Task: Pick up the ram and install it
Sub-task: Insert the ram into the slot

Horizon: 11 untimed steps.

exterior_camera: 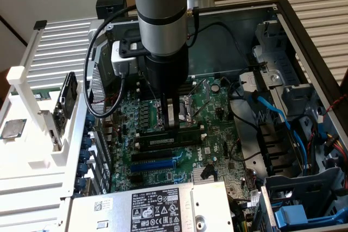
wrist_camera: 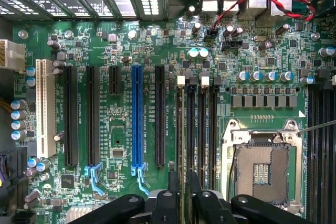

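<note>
The ram [exterior_camera: 190,136] is a long, thin green stick lying along a black memory slot on the motherboard [exterior_camera: 157,180], inside the open computer case. My gripper [exterior_camera: 173,129] comes straight down on its middle. In the wrist view the ram [wrist_camera: 182,145] shows edge-on, running along the slot nearest the long black card slot. The black fingers [wrist_camera: 172,198] of my gripper [wrist_camera: 184,203] stand on either side of it, with a narrow gap showing, so the gripper is open. I cannot tell whether the fingertips touch the stick.
Beside the ram lie more black memory slots [wrist_camera: 205,129] and the open processor socket [wrist_camera: 261,171]. A blue card slot [wrist_camera: 137,116] and a white one [wrist_camera: 44,108] lie further off. Blue cables [exterior_camera: 272,112], a drive cage [exterior_camera: 304,199] and the power supply [exterior_camera: 147,210] crowd the case.
</note>
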{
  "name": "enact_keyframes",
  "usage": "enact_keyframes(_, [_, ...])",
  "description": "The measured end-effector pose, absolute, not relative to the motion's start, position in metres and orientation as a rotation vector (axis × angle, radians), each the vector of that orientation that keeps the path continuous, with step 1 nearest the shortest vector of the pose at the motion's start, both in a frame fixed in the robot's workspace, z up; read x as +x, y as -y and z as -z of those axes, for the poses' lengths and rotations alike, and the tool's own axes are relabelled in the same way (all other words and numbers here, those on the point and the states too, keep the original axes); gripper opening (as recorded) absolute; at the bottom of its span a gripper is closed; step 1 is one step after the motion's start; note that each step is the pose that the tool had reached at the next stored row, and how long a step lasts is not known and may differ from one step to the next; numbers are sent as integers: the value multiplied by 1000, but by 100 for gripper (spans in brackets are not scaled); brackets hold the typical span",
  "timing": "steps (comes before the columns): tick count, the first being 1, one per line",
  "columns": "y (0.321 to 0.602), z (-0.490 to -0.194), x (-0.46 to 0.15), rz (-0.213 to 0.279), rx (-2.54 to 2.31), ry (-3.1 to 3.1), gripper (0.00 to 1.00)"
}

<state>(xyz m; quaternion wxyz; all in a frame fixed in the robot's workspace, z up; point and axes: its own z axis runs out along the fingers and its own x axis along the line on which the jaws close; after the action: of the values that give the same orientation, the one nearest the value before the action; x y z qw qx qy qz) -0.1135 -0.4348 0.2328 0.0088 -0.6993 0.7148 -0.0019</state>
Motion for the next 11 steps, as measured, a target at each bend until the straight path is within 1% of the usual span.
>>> enact_keyframes(11, [435, -246, -114, 6, -2184, -2233, 20])
